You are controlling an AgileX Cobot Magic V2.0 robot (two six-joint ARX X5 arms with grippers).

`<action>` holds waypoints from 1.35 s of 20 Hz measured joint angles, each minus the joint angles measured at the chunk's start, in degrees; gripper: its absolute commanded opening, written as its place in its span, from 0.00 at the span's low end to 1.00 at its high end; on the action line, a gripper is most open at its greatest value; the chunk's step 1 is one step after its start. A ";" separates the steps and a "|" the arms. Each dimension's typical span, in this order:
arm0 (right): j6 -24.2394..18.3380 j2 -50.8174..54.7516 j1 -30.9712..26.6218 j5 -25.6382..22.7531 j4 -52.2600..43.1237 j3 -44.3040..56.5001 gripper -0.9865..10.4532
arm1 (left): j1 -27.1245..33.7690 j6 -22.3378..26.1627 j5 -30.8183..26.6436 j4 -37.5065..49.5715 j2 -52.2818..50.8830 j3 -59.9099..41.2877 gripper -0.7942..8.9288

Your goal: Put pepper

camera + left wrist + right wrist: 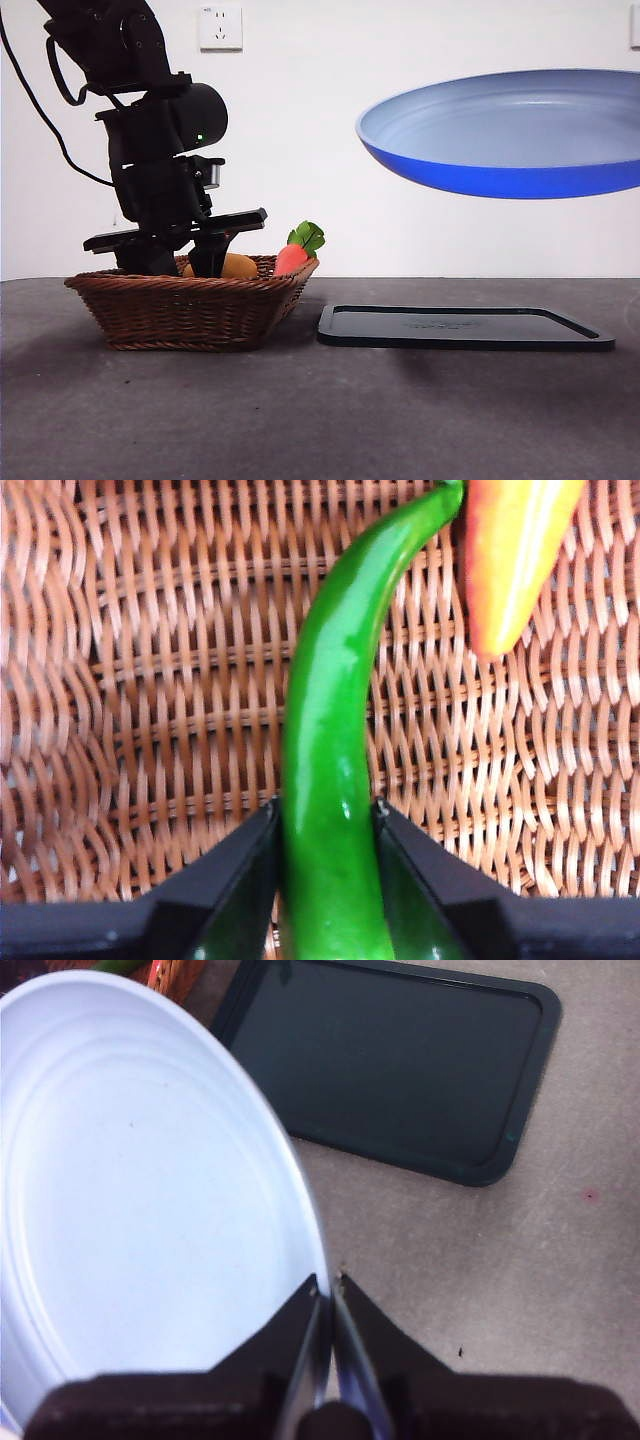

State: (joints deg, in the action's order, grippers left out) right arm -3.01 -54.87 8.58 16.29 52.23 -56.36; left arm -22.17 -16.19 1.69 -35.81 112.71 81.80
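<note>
My left gripper point(328, 880) reached down into the wicker basket point(190, 305), its jaws closed snugly against both sides of the pepper point(325, 780), which lay on the woven floor. The carrot point(510, 550) sat at about one o'clock from the pepper's tip. My right gripper point(327, 1290) pinched the rim of the blue plate point(510, 135), held in the air above the black tray point(465, 328).
</note>
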 measured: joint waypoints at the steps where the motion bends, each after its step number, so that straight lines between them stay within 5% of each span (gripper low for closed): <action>1: 0.00 0.00 0.00 0.00 0.00 0.00 0.09 | 0.00 -0.02 0.00 -0.07 -0.11 0.00 0.21; 10: 0.20 -3.45 0.00 0.02 -0.35 0.00 0.09 | -0.02 0.00 0.09 -3.78 -13.33 0.00 0.21; 13: 2.29 -11.56 0.00 1.09 -3.80 0.00 0.09 | -1.60 0.11 6.23 -5.95 -19.63 0.00 0.21; 17: 9.33 -21.86 0.04 9.35 -12.72 0.00 0.09 | -8.33 0.72 17.27 -6.64 -22.60 0.00 0.21; 22: 14.19 -24.13 0.07 12.94 -14.27 0.00 0.09 | -18.99 4.63 8.96 -4.48 -18.27 0.00 0.21; 27: 14.64 -24.13 0.42 13.29 -11.80 0.00 0.09 | -21.42 5.20 7.32 -0.96 -11.65 0.00 0.21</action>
State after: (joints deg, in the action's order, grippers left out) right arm 11.64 -79.00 8.99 29.58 40.42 -56.36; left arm -43.59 -10.98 9.02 -36.77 101.06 81.80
